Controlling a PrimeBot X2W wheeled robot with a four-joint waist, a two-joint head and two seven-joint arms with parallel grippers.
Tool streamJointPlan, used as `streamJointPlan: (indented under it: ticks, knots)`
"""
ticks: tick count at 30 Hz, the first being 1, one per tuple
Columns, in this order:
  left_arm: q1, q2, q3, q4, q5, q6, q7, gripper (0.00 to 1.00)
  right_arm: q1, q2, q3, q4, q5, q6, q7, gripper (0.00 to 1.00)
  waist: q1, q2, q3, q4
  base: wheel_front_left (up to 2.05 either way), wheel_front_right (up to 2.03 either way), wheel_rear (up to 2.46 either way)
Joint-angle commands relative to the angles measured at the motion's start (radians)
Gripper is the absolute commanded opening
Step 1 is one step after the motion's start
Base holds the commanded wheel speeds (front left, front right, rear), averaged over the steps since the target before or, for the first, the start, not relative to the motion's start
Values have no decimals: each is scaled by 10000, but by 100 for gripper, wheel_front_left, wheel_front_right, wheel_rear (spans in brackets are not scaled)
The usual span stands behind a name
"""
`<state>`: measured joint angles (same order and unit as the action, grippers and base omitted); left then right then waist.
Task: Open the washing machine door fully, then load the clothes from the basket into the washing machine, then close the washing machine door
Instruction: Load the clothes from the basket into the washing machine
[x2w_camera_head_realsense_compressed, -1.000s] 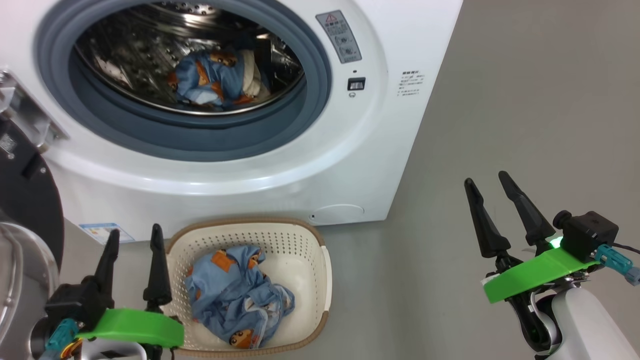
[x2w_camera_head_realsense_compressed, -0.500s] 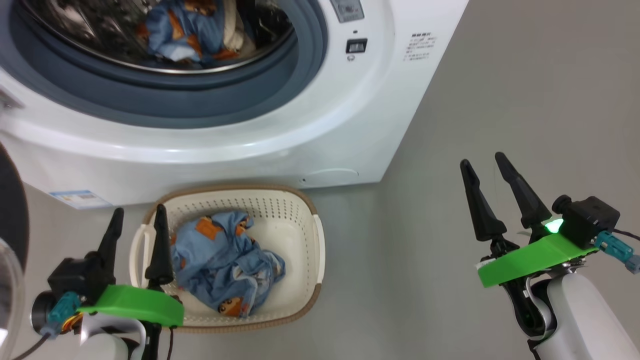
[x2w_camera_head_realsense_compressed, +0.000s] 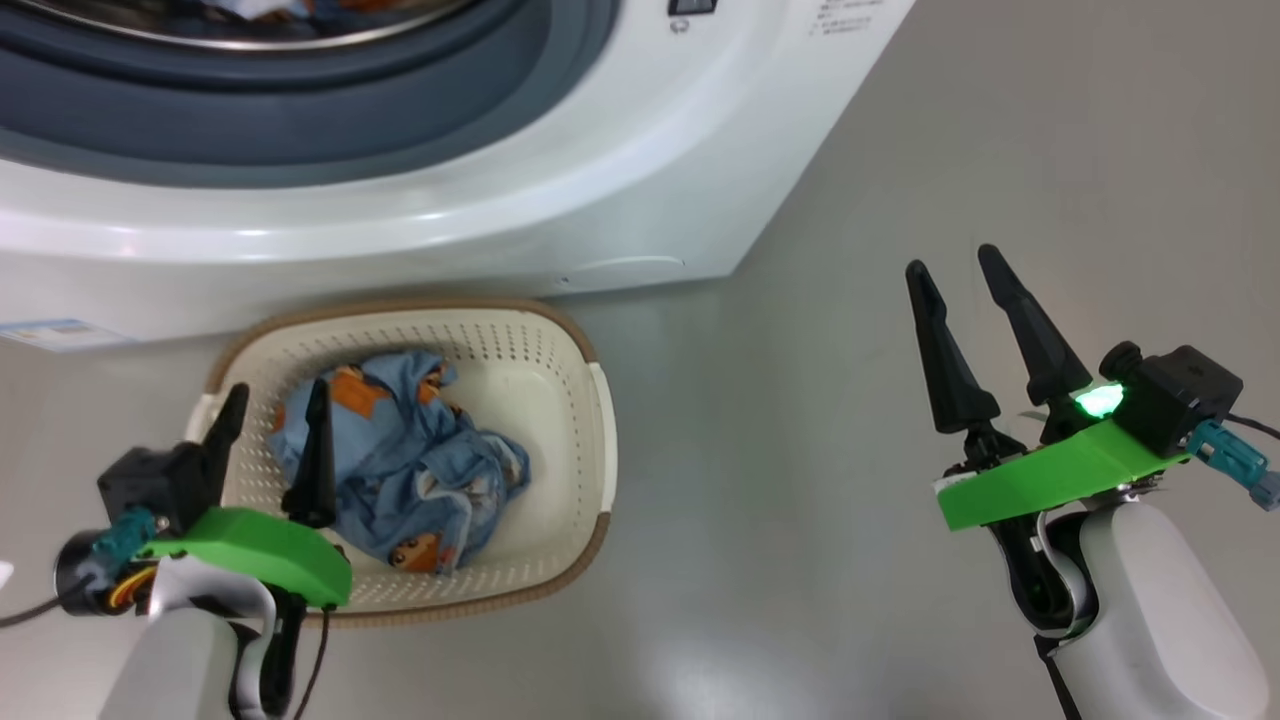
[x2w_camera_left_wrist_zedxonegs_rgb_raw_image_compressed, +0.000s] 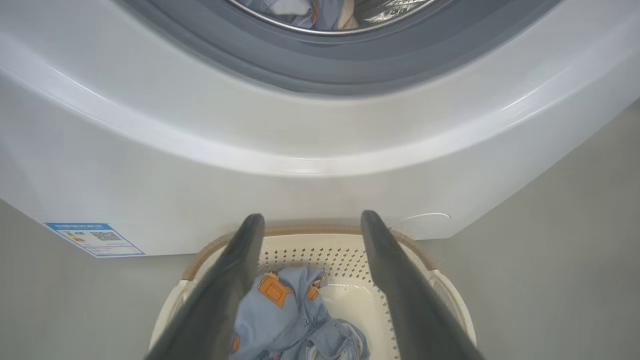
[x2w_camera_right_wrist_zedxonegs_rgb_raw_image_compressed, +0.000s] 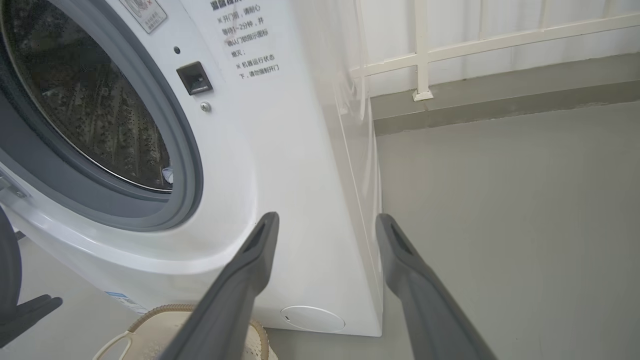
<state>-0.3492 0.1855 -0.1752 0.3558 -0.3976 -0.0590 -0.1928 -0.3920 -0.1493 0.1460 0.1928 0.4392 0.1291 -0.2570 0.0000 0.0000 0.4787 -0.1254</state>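
Note:
The cream basket with a brown rim sits on the floor against the washing machine. Light blue clothes with orange patches lie bunched in it. My left gripper hovers open over the basket's left side, one finger above the cloth. In the left wrist view its fingers frame the clothes and the basket. More clothes lie in the drum. My right gripper stands open and empty over bare floor, right of the machine. The washing machine door is open, its edge showing at the left of the right wrist view; the drum opening is uncovered.
A blue label and a round cap mark the machine's lower front. Grey floor spreads to the right of the basket. Behind the machine, a white railing runs along the wall.
The head camera has tilted down, so the machine slid up the picture. My left gripper has come in over the basket's left side. Both grippers stay open.

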Motion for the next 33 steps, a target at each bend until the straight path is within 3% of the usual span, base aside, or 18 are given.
streamJointPlan:
  ticks: [1,9,21,33]
  knots:
    - [-306,377,251,132,-7,-77,48,100,-82,95,199,-296,-101,16,-48,100,0,0,610,-322,0,0,0]
    - [-1489,711,-60,2169,128,-313,318,100,-451,331,175,-455,-138,16,-48,100,0,0,1583,-650,0,0,0]
    - [-3522,646,-610,5149,119,-579,639,100,-927,662,327,-584,-131,16,-48,100,0,0,2795,-1050,0,0,0]
    - [-5246,834,-786,7726,35,-590,891,100,-1275,874,463,-693,-76,16,-48,100,0,0,3761,-1600,0,0,0]
